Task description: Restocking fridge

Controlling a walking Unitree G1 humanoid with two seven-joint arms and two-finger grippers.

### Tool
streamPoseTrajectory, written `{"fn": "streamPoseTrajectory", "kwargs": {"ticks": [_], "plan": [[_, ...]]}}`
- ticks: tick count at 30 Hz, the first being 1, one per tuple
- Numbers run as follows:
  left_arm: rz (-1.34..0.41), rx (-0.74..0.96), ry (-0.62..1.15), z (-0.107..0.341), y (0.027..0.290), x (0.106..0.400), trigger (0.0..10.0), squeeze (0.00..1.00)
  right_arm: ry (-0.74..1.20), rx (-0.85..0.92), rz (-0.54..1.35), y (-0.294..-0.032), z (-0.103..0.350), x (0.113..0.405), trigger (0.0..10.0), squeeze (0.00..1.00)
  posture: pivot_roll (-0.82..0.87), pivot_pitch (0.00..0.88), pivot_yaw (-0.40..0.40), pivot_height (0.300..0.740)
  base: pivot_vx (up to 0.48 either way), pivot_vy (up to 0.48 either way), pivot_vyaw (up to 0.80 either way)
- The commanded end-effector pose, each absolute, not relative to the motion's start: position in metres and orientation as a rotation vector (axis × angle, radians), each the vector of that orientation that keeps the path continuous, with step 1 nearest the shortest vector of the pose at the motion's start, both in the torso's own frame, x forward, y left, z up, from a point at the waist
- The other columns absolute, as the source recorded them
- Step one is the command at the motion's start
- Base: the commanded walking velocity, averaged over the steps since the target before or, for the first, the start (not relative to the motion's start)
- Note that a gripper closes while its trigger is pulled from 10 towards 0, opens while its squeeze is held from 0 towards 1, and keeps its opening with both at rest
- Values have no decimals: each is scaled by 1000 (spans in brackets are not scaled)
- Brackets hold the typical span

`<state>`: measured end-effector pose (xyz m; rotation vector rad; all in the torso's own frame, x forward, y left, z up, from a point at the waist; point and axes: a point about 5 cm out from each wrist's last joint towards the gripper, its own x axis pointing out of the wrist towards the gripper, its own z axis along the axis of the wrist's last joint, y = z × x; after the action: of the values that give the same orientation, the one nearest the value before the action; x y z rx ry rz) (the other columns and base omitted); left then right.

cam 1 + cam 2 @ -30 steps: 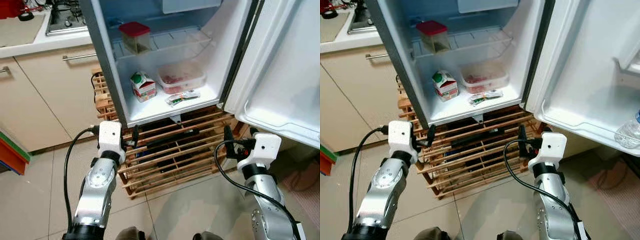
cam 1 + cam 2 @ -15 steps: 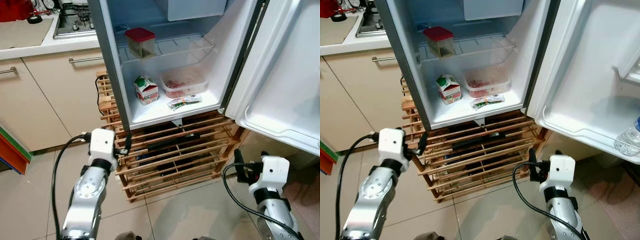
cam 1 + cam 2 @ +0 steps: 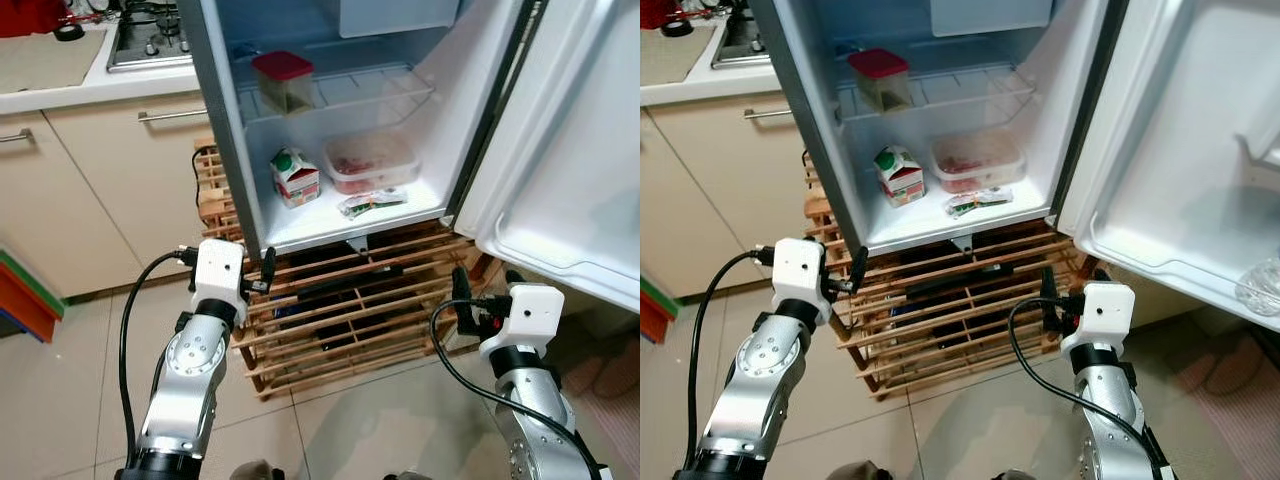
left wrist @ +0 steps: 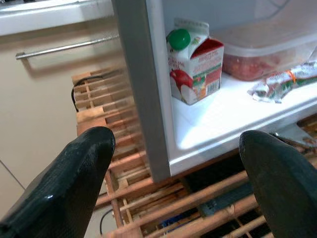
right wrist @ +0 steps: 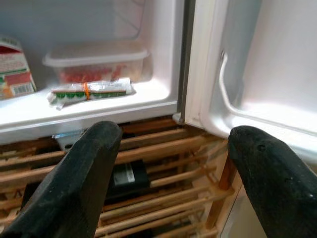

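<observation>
The small fridge (image 3: 225,120) stands open on a wooden slatted rack (image 3: 340,310). Its wire shelf holds a red-lidded container (image 3: 283,80). On the fridge floor sit a juice carton with a green cap (image 3: 296,176), a clear tub with red contents (image 3: 372,160) and a wrapped packet (image 3: 372,202). My left gripper (image 3: 262,270) hovers open and empty before the fridge's left wall, below the carton (image 4: 194,69). My right gripper (image 3: 470,290) hangs open and empty below the fridge's right corner, facing the packet (image 5: 91,91) and the rack.
The fridge door (image 3: 580,150) swings out to the right over my right arm, with a water bottle (image 3: 1262,285) in its shelf. Beige cabinets (image 3: 100,170) and a counter with a hob (image 3: 150,35) stand left. A coloured object (image 3: 20,295) lies at the far left floor.
Both grippers have come up again from a lower position half a second ago, back near the fridge's bottom edge. Both stay open. The view has shifted slightly.
</observation>
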<state>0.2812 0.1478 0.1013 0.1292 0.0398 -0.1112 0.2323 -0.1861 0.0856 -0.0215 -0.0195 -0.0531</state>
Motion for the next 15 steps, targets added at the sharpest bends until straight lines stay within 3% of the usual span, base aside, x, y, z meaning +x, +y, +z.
{"fn": "streamPoseTrajectory", "kwargs": {"ticks": [1,10,15], "plan": [[-107,133,69,96,148,281,10000,0,0,-23,-54,-185,82,232,10000,0,68,61,35,740,-255,0,0],[-105,137,72,95,147,283,10000,0,1,-21,-45,-183,82,233,10000,0,69,66,36,740,-257,0,0],[-109,138,60,98,146,288,10000,0,-15,-41,-10,-177,86,233,10000,0,66,71,37,740,0,0,0]]}}
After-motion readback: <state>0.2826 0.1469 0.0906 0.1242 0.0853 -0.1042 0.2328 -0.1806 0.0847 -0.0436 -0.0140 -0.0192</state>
